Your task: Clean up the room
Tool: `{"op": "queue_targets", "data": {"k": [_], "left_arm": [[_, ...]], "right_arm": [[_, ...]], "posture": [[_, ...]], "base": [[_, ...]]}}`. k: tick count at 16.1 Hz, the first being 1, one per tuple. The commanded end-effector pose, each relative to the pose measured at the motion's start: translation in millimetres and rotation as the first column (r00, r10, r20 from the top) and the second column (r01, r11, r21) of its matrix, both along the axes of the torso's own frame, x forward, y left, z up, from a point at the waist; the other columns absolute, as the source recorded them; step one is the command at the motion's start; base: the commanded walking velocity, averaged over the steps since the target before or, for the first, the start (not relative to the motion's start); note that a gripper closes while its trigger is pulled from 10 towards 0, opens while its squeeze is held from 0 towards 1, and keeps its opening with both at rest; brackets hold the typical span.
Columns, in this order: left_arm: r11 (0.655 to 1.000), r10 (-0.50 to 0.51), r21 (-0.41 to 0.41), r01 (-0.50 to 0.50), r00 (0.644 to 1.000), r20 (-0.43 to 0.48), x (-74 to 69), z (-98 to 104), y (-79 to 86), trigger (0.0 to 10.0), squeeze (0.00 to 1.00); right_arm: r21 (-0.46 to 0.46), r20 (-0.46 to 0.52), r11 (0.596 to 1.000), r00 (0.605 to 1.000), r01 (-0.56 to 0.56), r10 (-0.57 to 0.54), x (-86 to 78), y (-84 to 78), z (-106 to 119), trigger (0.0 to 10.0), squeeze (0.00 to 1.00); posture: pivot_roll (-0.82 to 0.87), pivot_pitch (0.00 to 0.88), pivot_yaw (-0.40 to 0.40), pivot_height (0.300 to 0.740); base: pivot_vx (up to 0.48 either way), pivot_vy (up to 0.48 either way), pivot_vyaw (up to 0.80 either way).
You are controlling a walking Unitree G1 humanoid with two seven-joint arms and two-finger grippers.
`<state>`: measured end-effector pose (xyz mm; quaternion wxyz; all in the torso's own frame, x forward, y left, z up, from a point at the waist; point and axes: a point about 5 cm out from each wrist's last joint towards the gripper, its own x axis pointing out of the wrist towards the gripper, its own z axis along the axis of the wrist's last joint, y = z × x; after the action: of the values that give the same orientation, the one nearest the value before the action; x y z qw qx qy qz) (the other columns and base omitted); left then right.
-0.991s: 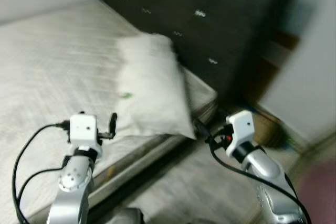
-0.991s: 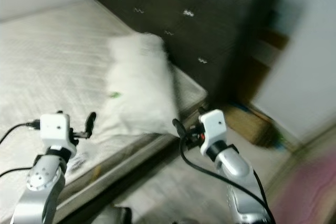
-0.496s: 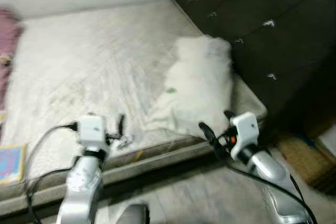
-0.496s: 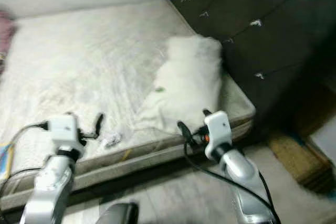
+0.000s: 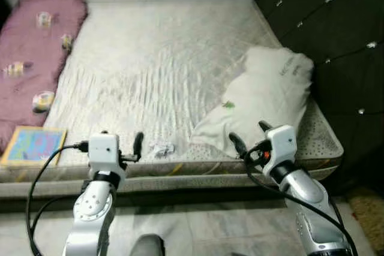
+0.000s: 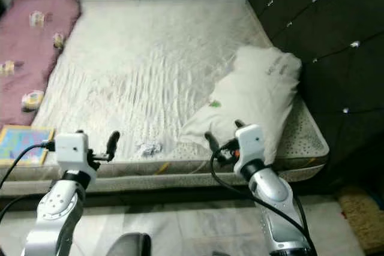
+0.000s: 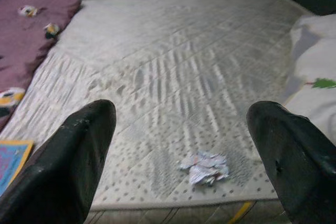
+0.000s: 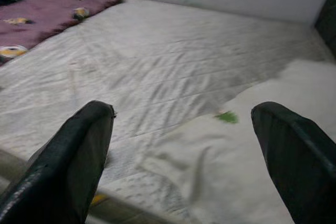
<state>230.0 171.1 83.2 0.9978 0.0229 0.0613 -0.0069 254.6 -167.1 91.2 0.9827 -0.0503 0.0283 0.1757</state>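
A bare mattress is taking up most of the scene, lying crosswise before the robot, with a dark tufted headboard standing at its right end and a white wall running along its far side. A maroon blanket with small printed figures is lying bunched at the far left of the mattress. A white pillow with a small green mark is resting at the right end, leaning toward the headboard, its near corner reaching close to the mattress edge. A colourful picture book is lying flat at the near left corner of the mattress, just in front of the blanket. A crumpled scrap of paper is sitting near the front edge of the mattress, between the book and the pillow, touching neither. The left gripper is hovering in front of the mattress edge, just left of the paper, its fingers spread wide and holding nothing. The right gripper is hanging at the near corner of the pillow, its fingers likewise spread apart and empty
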Motion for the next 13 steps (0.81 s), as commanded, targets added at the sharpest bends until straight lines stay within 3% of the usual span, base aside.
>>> {"op": "queue_targets", "data": {"k": [1,7,12,13], "left_arm": [[1.000,-0.014,-0.008,0.014,1.000,0.025,2.7,6.3,-0.8,10.0,0.00],[0.999,-0.038,-0.017,0.039,0.999,0.030,6.1,9.1,-0.9,10.0,0.00],[0.999,-0.041,-0.018,0.042,0.999,0.028,5.3,8.7,-0.8,10.0,0.00],[0.999,-0.038,-0.020,0.038,0.999,0.027,5.3,8.3,-0.5,10.0,0.00]], "right_arm": [[-0.027,0.024,0.996,0.996,0.083,-0.083,2.9,-11.4,1.2,10.0,0.00],[-0.021,0.006,0.989,0.989,0.147,-0.147,5.4,-15.0,-3.4,10.0,0.00],[0.084,-0.008,0.961,0.964,0.264,-0.264,7.1,-28.3,-0.9,10.0,0.00],[0.070,-0.017,0.956,0.959,0.284,-0.284,7.8,-31.7,-2.3,10.0,0.00]], "posture": [[0.02,0.078,-0.019,0.740],[0.02,0.086,-0.010,0.740],[0.03,0.081,-0.014,0.740],[0.03,0.081,-0.014,0.740]], "base": [[0.000,0.000,0.00],[0.314,0.000,0.00],[0.381,0.000,0.00],[0.382,0.000,0.00]]}}
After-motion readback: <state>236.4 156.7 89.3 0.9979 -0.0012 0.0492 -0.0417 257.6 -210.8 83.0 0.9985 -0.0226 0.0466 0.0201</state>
